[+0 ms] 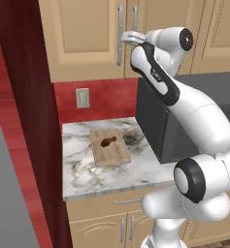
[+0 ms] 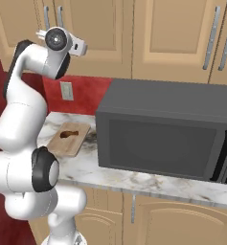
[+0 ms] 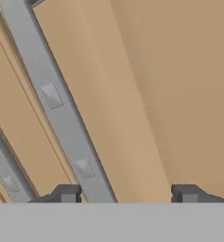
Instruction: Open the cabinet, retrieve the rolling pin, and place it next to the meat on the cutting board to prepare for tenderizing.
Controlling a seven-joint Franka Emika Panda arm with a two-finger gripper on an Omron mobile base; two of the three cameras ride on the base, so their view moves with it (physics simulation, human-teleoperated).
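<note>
The cabinet [image 1: 82, 34] has both doors closed. My gripper [image 1: 128, 38] is raised to its two vertical silver handles [image 1: 120, 34]. In the hand view, one handle bar [image 3: 61, 118] runs diagonally between my fingertips [image 3: 66, 194], close to the left one. The gripper [image 3: 126, 194] is open, with its jaws set apart on either side of the bar. The second handle [image 3: 4, 175] shows at the lower left. Below, the cutting board [image 1: 111, 154] lies on the marble counter with the dark-brown meat [image 1: 108, 142] on it. Both also appear in the right base view: the board [image 2: 62, 146] and the meat [image 2: 69, 134]. The rolling pin is out of view.
A large dark microwave [image 2: 163, 134] stands on the counter [image 1: 82, 169] just right of the board, under my arm. A dark red panel [image 1: 24, 97] walls off the left side. An outlet [image 1: 82, 98] sits on the red backsplash. More tan wall cabinets [image 2: 177, 33] hang to the right.
</note>
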